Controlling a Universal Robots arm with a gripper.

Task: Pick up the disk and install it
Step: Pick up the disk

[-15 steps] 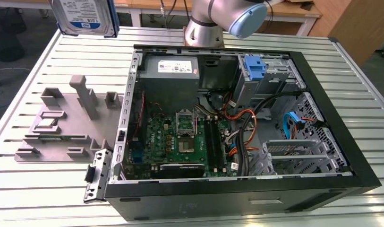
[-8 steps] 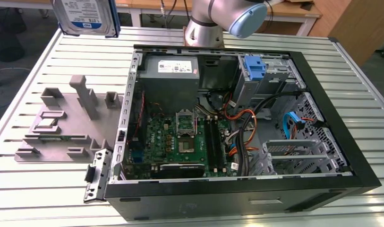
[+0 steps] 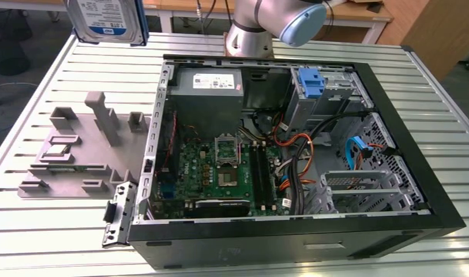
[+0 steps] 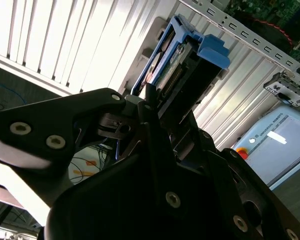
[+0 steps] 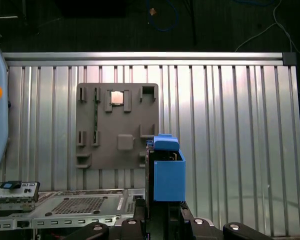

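The disk (image 3: 105, 21), a silver drive with a white-and-blue label in a blue carrier frame, hangs upright high over the far corner of the table on the exterior view's left. My gripper (image 4: 157, 97) is shut on the disk (image 4: 177, 60), its black fingers (image 4: 140, 107) clamping the upper end. In the first wrist view the disk (image 5: 166, 172) shows edge-on beyond the gripper (image 5: 162, 215), over the slatted table. The open computer case (image 3: 419, 173) lies to the exterior view's right of the disk.
A grey fixture plate (image 3: 88, 150) with upright posts lies on the slatted table (image 3: 34, 242), left of the case. Inside the case are the motherboard (image 3: 218, 173), a grey power supply (image 3: 209, 83), a blue bracket (image 3: 311, 83) at a drive bay, loose cables and a metal cage (image 3: 365, 187). The arm base (image 3: 250, 34) stands behind the case.
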